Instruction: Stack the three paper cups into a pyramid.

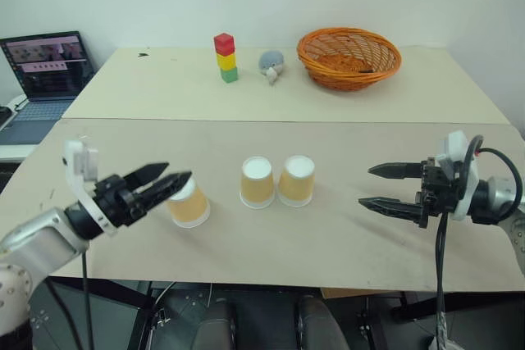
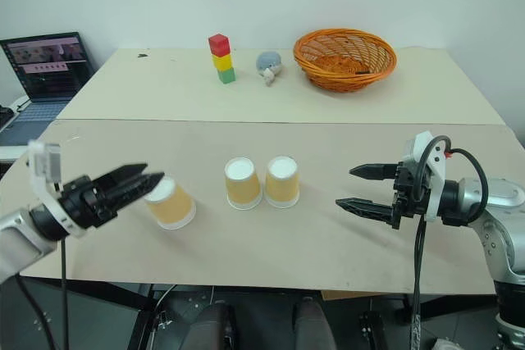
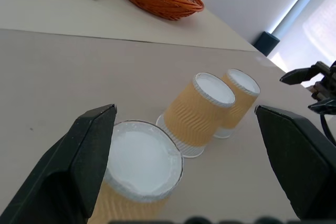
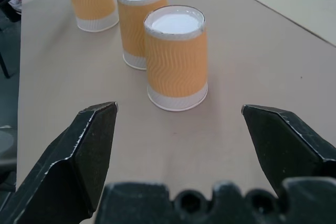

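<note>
Three paper cups stand upside down on the near table (image 1: 344, 235), white bases up and white rims on the surface. Their tapered sides are pale orange-tan with a wavy embossed ripple. The middle cup (image 1: 257, 182) and the right cup (image 1: 297, 179) stand side by side, rims touching or nearly so. The left cup (image 1: 189, 202) stands apart from the pair, toward the robot's left. No cup rests on another; no pyramid is formed.

The left gripper (image 1: 162, 180) points across toward the left cup, its two black wedge-shaped fingers spread wide. In the left wrist view the cup sits just ahead of them, close to one finger; no contact can be confirmed. The right gripper (image 1: 384, 187) hovers over the table well to the right of the cups, fingers spread wide and holding nothing.

The table top is matte beige, smooth and bare around the cups. A second, paler table (image 1: 148, 88) abuts it behind. On that table stand a block tower (image 1: 225, 57) of red, yellow and green cubes, a small grey soft toy (image 1: 271, 64) and a round orange wicker basket (image 1: 349, 57) of open weave. A laptop (image 1: 45, 75) with its screen lit sits on a lower surface to the left. The wall behind is plain white.
</note>
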Action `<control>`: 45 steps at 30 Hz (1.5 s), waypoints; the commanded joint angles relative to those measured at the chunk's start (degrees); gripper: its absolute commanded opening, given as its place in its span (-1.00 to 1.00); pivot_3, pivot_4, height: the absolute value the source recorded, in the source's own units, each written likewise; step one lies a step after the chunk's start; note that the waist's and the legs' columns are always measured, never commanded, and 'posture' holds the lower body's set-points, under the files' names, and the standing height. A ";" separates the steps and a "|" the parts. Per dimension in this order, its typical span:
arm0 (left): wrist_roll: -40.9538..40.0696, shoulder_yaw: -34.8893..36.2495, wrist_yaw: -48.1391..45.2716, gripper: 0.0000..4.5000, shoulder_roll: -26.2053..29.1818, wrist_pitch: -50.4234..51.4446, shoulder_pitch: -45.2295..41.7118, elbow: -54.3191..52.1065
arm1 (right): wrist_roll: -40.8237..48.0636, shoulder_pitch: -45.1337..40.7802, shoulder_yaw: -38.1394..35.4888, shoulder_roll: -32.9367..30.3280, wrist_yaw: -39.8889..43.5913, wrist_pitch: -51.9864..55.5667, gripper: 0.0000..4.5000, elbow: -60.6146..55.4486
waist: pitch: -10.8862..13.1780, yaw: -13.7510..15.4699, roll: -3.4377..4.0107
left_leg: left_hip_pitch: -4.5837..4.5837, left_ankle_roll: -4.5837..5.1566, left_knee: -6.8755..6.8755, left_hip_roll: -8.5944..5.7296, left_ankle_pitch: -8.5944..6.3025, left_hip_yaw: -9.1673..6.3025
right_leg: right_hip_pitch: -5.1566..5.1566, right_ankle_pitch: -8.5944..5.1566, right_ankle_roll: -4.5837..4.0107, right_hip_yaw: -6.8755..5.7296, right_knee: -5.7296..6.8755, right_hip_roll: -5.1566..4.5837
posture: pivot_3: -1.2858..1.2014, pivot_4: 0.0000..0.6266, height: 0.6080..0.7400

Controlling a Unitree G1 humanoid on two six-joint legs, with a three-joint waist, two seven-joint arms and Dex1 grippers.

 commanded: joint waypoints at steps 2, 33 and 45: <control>12.69 -0.54 -7.94 1.00 0.72 -9.80 5.78 2.04 | 0.97 -1.06 -0.01 0.26 -1.07 -0.82 0.98 -1.00 | 0.00 0.39 -0.02 | -0.02 -0.05 -0.10 0.00 0.03 0.01 | -0.03 -0.01 -0.04 -0.08 -0.04 -0.02 | 0.03 -0.52 -0.70; 23.65 -17.70 -15.14 1.00 -4.36 -17.11 -9.10 12.71 | 1.57 0.63 -1.88 -0.24 -3.03 -1.91 0.98 -3.06 | 0.00 1.32 -0.02 | -0.30 -0.24 -0.22 0.06 0.17 -0.11 | 0.07 -0.01 -0.04 -1.11 -0.08 -0.20 | 0.03 -0.52 -0.70; 25.51 -19.71 -15.90 0.25 -4.76 -16.78 -11.27 14.38 | 1.65 1.72 -3.19 -0.37 -4.04 -1.86 1.00 -3.22 | 0.00 1.27 -0.02 | -0.25 -0.23 -0.22 0.07 0.17 -0.12 | 0.09 -0.01 -0.04 -1.11 -0.04 -0.19 | 0.03 -0.52 -0.70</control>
